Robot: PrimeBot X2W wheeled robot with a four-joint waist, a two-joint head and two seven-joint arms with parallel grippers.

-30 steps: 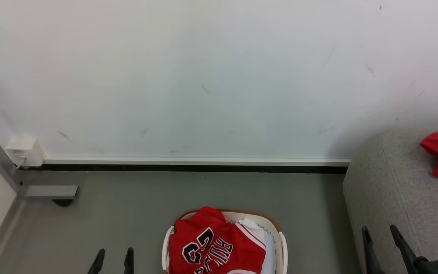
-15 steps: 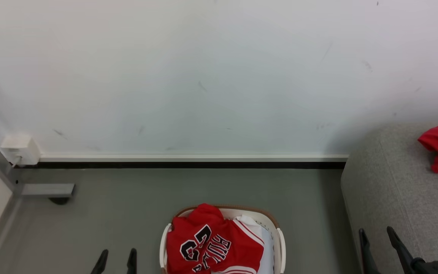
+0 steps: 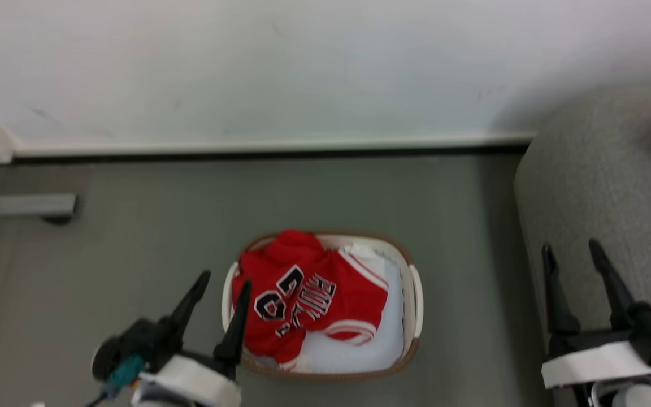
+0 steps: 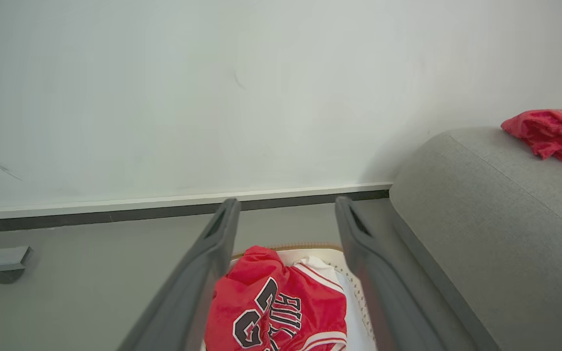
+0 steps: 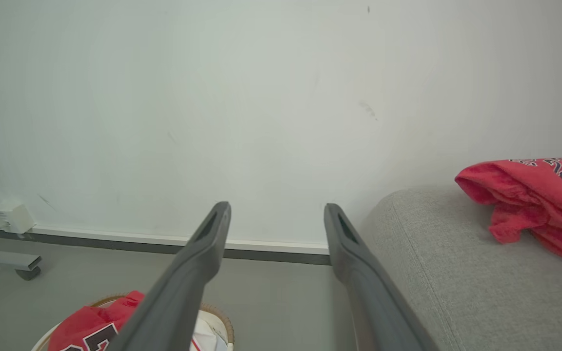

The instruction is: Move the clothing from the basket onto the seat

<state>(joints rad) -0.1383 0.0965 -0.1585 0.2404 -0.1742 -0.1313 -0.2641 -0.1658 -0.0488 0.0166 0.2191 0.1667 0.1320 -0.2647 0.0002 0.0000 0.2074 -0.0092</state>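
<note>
Red jersey [image 3: 308, 294] lying in laundry basket [image 3: 414, 294], grey sofa block [image 3: 597, 186] near, to right. Left gripper [image 3: 225, 280] hovering at rim, jaws spread; right gripper [image 3: 569, 246] likewise spread. Wise: pinching raised fold, seemingly collar end, lifting clear.

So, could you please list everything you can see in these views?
laundry basket: one, cream with brown rim, on the floor
jersey: one, red with black-and-white lettering, crumpled in the basket
sofa seat: one, grey fabric, right of the basket
second garment: one, red, on the sofa seat
wall box: one, white, low on the wall, far left
frame foot: one, grey metal, floor at left
skirting: one, white over black, along the wall base
left gripper: one, dark, open, near the basket's left rim
right gripper: one, dark, open, by the seat's edge
</note>
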